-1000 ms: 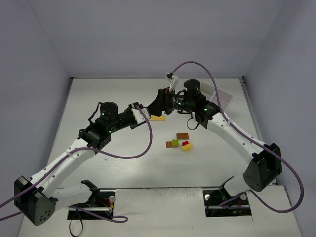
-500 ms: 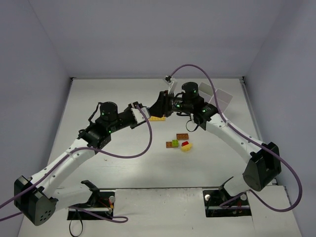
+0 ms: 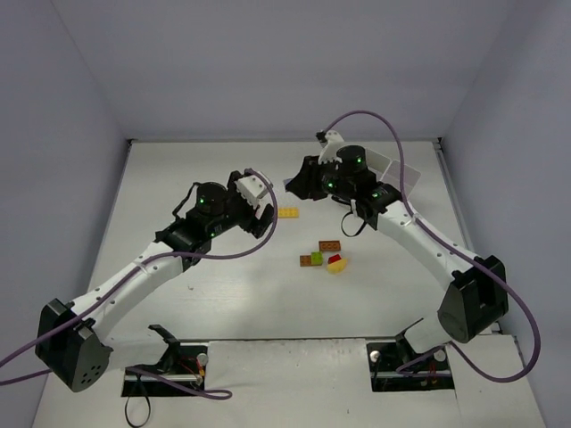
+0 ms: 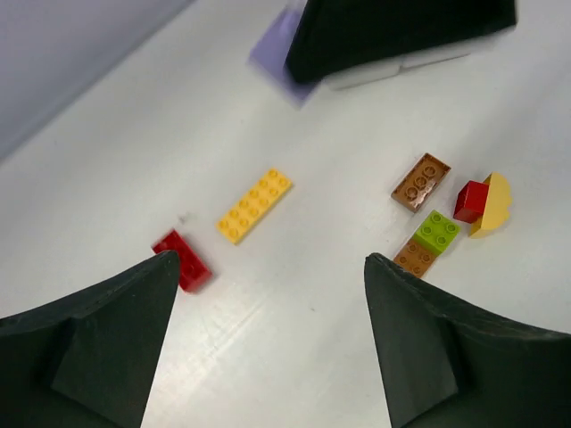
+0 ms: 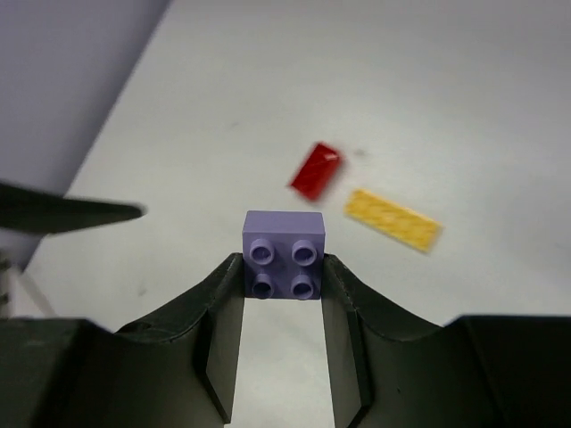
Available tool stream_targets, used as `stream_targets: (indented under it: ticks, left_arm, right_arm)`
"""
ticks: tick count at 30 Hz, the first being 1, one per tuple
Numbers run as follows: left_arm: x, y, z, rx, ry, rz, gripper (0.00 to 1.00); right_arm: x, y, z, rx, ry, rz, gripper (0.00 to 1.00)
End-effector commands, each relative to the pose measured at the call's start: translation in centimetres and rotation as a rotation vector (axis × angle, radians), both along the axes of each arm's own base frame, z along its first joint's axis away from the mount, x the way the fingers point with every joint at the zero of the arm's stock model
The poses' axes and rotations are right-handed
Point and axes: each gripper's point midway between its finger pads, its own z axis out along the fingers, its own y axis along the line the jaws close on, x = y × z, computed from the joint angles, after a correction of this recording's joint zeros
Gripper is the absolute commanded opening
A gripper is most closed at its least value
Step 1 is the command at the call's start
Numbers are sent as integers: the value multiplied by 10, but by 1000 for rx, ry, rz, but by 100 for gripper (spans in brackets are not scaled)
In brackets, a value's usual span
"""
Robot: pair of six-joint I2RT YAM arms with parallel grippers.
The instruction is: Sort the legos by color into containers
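The right gripper [image 5: 283, 272] was clamped on a lavender lego [image 5: 284, 236] by its flat sides and held clear of the tabletop [image 3: 161, 178] near the far edge, probably so it could be carried to the white tray [image 3: 399, 176] by the far right corner. The left gripper [image 4: 272, 285] hung with its jaws apart over the loose yellow lego [image 4: 254, 206] and red lego [image 4: 182, 259] mid-tabletop, seemingly poised to take one next.

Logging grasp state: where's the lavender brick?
Right wrist view: lavender brick clamped in the jaws of the right gripper, red brick and yellow plate beyond it.
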Motion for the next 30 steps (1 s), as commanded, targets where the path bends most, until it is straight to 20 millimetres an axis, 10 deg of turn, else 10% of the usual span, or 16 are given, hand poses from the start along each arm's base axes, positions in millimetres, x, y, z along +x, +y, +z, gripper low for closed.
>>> stream_targets:
  ticks: [1,5,12,30]
  left_arm:
    - [14,8,24,-165,106,199,78]
    - [3,20,-10,-181,340,335,83]
    - [-13,25,-29,-202,463,380,83]
    - [-18,32,-46,-173,497,412,83]
  right_arm:
    - [54,-71,5,-118,-110,-363,0]
    - [84,-146,-18,-241,-100,-678,0]
    - [122,-218,-55,-363,-38,-955,2]
    - [157,-244,-87,-368,47,-1025,18]
